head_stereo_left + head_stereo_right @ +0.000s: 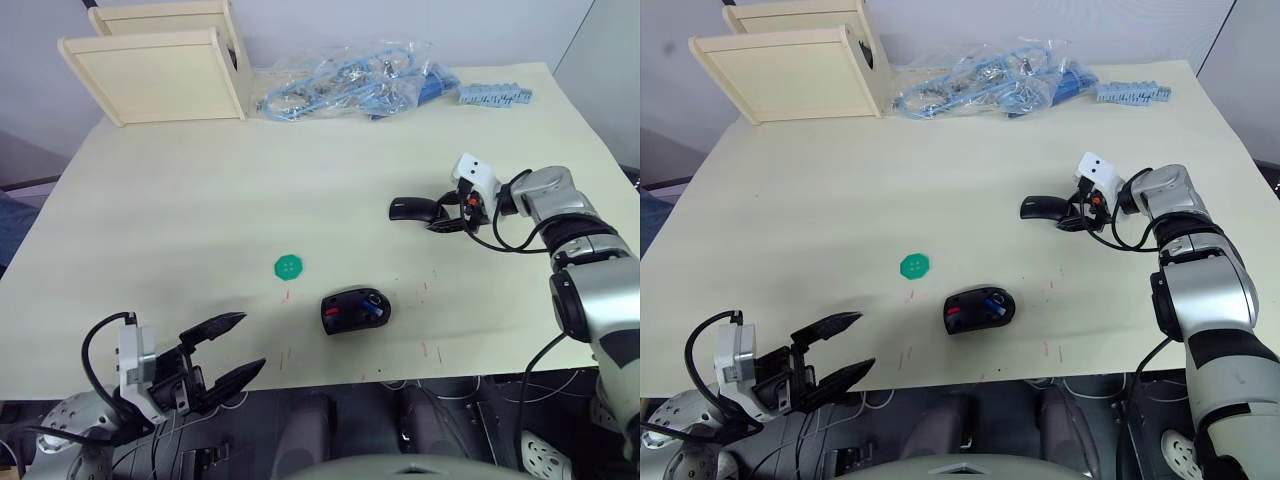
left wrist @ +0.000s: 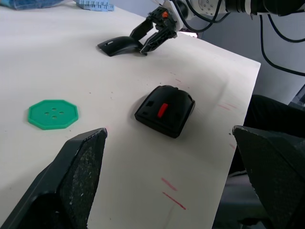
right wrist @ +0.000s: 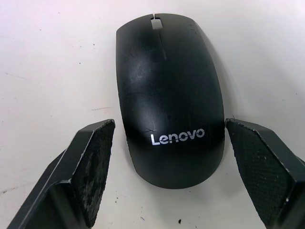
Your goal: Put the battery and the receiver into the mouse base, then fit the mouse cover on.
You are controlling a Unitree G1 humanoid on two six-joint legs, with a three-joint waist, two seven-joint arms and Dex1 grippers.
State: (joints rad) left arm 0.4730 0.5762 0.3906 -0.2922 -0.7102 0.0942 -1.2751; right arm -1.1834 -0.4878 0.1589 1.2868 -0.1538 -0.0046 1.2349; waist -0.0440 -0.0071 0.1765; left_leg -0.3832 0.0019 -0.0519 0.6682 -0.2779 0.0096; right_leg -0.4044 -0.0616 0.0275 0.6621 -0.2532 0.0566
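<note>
The mouse base lies inner side up near the table's front edge, showing a red patch. A blue battery sits in it. The receiver is hidden. Further back and to the right, the glossy black mouse cover rests arched side up on the table. My right gripper is open, one finger on each side of the cover's rear end, with a gap on one side only. At the front left edge, well left of the base, my left gripper is open and holds nothing.
A green round disc lies left of the base. Two wooden trays stand at the back left, clear bags of blue cables at the back middle, and a blue strip at the back right.
</note>
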